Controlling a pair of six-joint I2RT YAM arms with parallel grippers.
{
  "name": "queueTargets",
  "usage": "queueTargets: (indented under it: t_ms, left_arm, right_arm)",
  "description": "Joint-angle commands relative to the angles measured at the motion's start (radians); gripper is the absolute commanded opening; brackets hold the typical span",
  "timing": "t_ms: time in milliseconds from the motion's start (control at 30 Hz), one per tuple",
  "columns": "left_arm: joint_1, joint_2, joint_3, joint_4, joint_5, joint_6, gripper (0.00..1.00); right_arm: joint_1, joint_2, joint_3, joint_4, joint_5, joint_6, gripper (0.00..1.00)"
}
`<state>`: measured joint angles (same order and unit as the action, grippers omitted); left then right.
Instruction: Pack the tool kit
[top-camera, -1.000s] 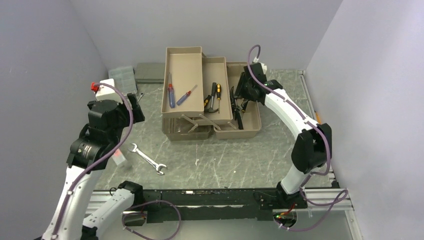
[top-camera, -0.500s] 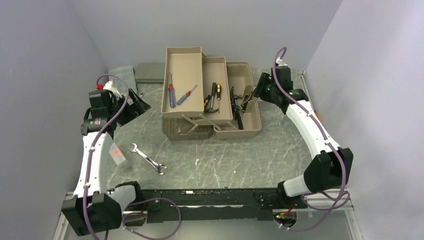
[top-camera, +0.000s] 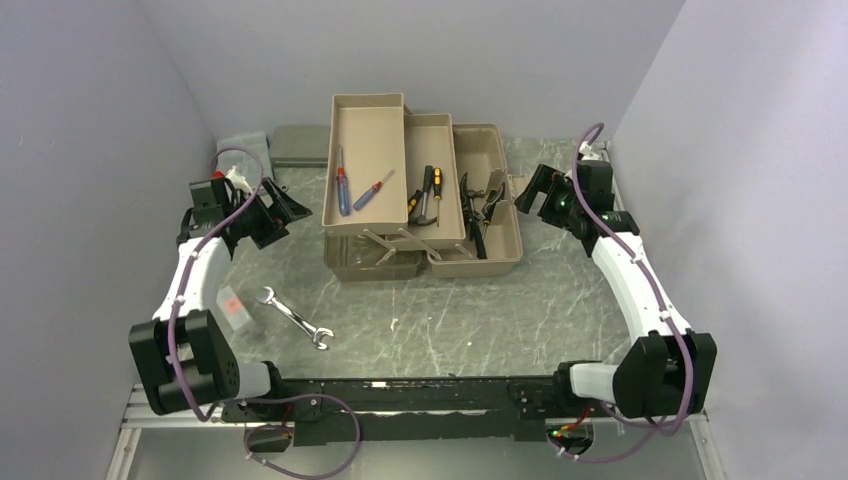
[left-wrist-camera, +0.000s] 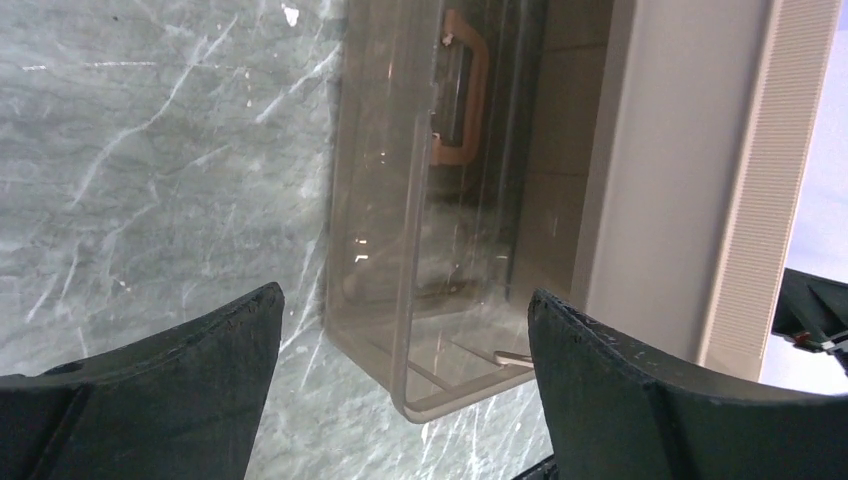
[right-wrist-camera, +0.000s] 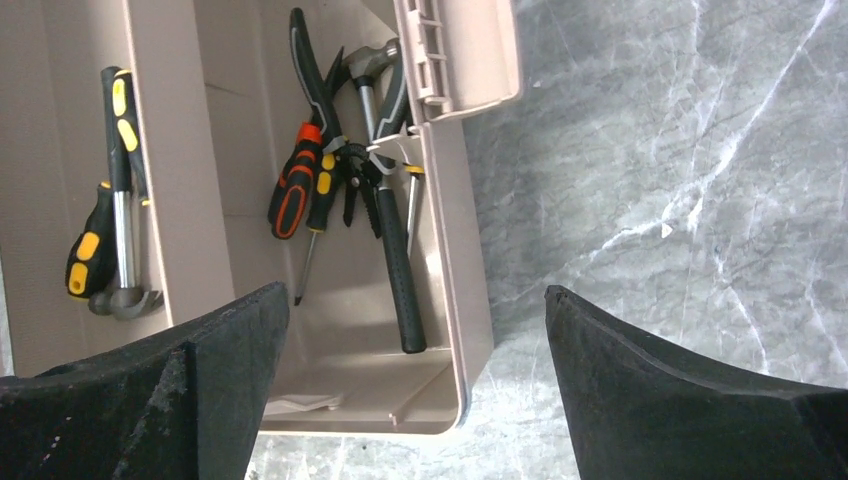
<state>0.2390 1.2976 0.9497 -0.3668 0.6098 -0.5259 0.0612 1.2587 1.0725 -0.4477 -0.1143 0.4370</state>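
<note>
Toolbox (top-camera: 495, 255) lies open on the table (top-camera: 450, 320), pliers (right-wrist-camera: 290, 195) and hammer (right-wrist-camera: 396, 275) inside. Left jaws and right jaws flank it, both wide open, empty.

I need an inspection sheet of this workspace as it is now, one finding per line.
Surface: marbled grey table, nothing spilled.
Job's things: toolbox open, trays folded out; screwdrivers in far-left tray; pliers and hammer in base.
Clutter: wrench loose on table; organiser box, grey case at back.
Pincers: left pincer open, empty; right pincer open, empty.
Cables: purple cables loop over both arms.
Surroundings: plain walls.
</note>
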Motion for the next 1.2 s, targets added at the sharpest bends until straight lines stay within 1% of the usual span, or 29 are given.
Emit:
queueTargets:
  t_ms: [0,67,167,367,467,700,733,800,833,900,1033,1100,1167]
  left_arm:
    - [-0.005,0.043,-0.009,0.108,0.052,-0.035,0.92]
    - [-0.024,0.071,0.002,0.105,0.025,-0.036,0.91]
    - [-0.078,0.121,0.039,0.077,-0.048,-0.028,0.88]
    - [-0.147,0.213,0.076,0.08,-0.11,-0.042,0.76]
    - [-0.168,0.23,0.087,0.063,-0.178,-0.033,0.68]
    - [-0.231,0.254,0.111,0.051,-0.278,-0.011,0.5]
    - [-0.233,0.253,0.113,0.047,-0.294,-0.006,0.45]
    - [-0.274,0.246,0.116,0.043,-0.325,0.003,0.36]
    - [-0.284,0.244,0.118,0.036,-0.341,0.007,0.34]
    - [-0.299,0.239,0.123,0.021,-0.377,0.019,0.31]
    - [-0.32,0.23,0.115,0.02,-0.425,0.027,0.29]
    - [-0.329,0.232,0.114,0.017,-0.444,0.029,0.28]
    - [-0.336,0.238,0.116,0.015,-0.457,0.033,0.24]
  right_arm:
    - [-0.055,-0.016,-0.064,0.119,-0.078,0.042,1.0]
    - [-0.092,0.003,-0.088,0.158,-0.141,0.067,1.0]
    - [-0.106,0.042,-0.105,0.214,-0.198,0.086,0.99]
    - [-0.106,0.135,-0.097,0.255,-0.256,0.098,0.96]
    - [-0.106,0.151,-0.102,0.267,-0.265,0.097,0.95]
    - [-0.106,0.163,-0.123,0.283,-0.265,0.088,0.94]
    - [-0.105,0.166,-0.128,0.283,-0.265,0.088,0.94]
    - [-0.105,0.171,-0.135,0.288,-0.264,0.086,0.94]
    - [-0.106,0.175,-0.139,0.287,-0.266,0.086,0.93]
    - [-0.105,0.182,-0.145,0.291,-0.27,0.086,0.93]
    - [-0.105,0.2,-0.154,0.3,-0.283,0.087,0.92]
    - [-0.105,0.213,-0.157,0.305,-0.301,0.09,0.9]
    - [-0.105,0.221,-0.162,0.303,-0.309,0.09,0.86]
